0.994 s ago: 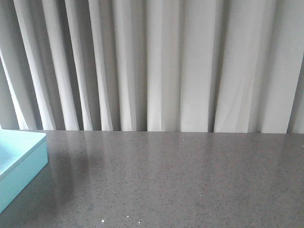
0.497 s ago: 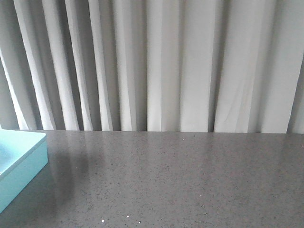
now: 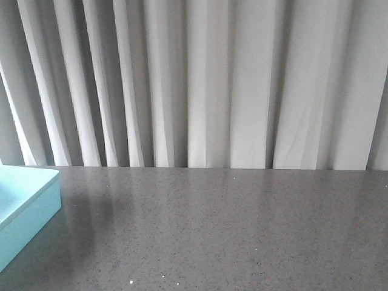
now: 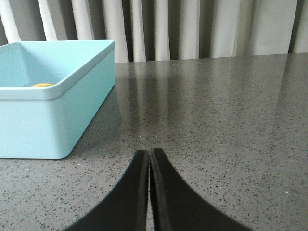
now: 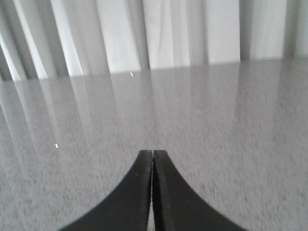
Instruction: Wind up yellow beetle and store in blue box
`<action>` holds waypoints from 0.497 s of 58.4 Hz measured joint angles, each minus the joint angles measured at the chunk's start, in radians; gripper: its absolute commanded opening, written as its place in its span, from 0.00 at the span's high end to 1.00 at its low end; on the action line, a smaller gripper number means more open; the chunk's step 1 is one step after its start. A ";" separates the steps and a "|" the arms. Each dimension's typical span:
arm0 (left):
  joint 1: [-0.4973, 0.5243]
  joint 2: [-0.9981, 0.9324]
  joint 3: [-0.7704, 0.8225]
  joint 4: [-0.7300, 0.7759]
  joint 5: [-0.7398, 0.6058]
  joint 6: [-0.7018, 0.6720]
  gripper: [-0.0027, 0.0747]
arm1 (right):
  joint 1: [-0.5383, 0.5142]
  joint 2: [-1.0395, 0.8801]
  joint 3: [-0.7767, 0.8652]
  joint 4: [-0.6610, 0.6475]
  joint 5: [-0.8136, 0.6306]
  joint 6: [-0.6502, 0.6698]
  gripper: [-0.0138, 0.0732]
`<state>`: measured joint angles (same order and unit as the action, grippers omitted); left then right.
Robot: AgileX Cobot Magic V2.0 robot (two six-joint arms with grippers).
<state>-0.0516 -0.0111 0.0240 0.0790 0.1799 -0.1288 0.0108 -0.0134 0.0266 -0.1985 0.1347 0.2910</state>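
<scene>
The blue box (image 4: 53, 115) stands on the grey table, beside and ahead of my left gripper (image 4: 149, 153); its corner also shows at the left edge of the front view (image 3: 27, 212). A sliver of the yellow beetle (image 4: 42, 85) shows inside the box, just above the near rim; the rest of it is hidden. My left gripper is shut and empty, low over the table, apart from the box. My right gripper (image 5: 152, 153) is shut and empty over bare table. Neither gripper shows in the front view.
The speckled grey table (image 3: 230, 230) runs back to a pale pleated curtain (image 3: 206, 79) along its far edge. The box takes up the left side.
</scene>
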 measured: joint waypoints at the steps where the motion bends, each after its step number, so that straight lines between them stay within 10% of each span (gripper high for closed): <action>1: 0.000 0.000 0.000 0.000 0.000 0.000 0.97 | 0.001 0.000 0.000 -0.006 -0.014 0.002 0.85; 29: 0.000 0.000 0.000 0.000 0.000 0.000 0.97 | 0.004 0.000 0.000 -0.020 -0.113 0.006 0.85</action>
<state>-0.0516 -0.0111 0.0240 0.0790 0.1799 -0.1288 0.0153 -0.0134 0.0266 -0.2184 0.0218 0.2974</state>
